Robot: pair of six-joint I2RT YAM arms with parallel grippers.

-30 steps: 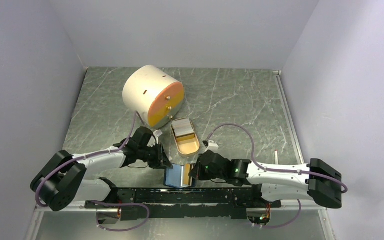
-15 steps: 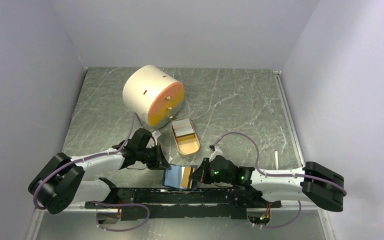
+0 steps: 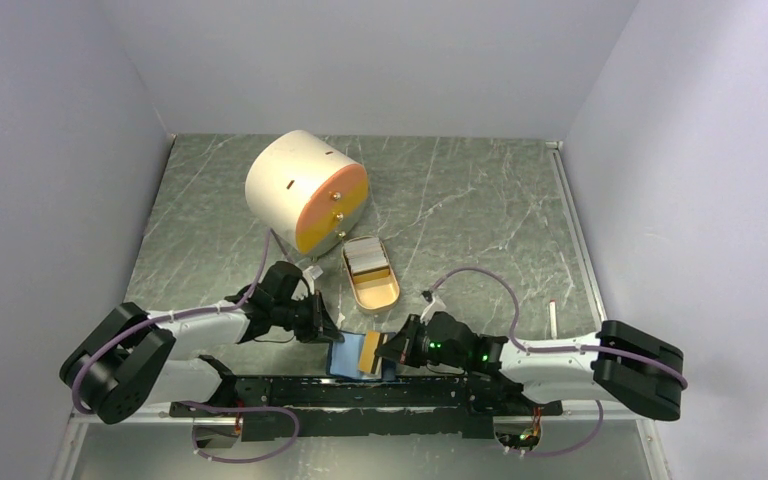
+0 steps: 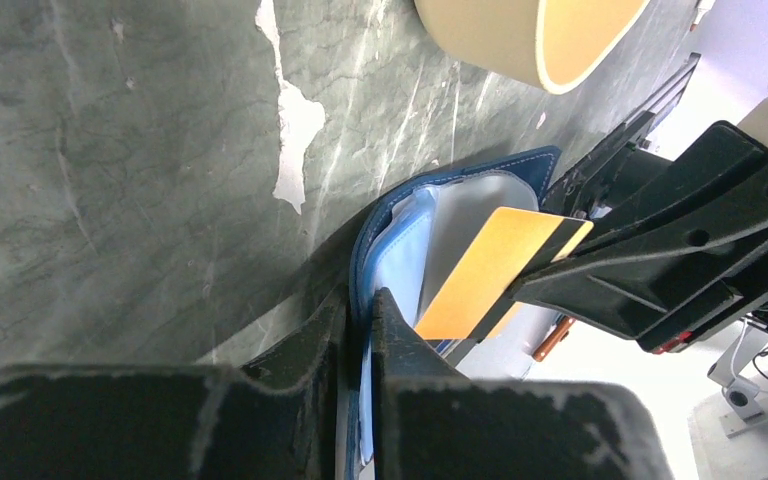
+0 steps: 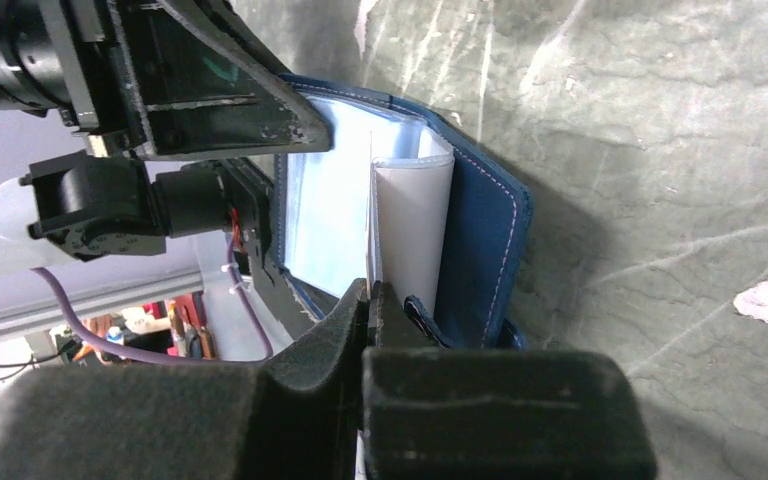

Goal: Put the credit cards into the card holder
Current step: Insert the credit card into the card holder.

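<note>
Left fingers point(image 4: 295, 365) are clamping the card holder point(image 4: 390, 215) by its edge while right fingers point(image 5: 310, 350) are pinching a credit card point(image 4: 480, 270) over its open inside.

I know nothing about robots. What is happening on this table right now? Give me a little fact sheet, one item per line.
left tool: shut on the edge of the card holder, keeping it open
right tool: shut on one card
card position: its far end sits between the holder's open flaps; whether it is in a pocket cannot be told
card look: orange on one face, whitish on the other
spare cards: lying in the tan oval dish
also on the table: big cream cylinder with an orange face
</note>
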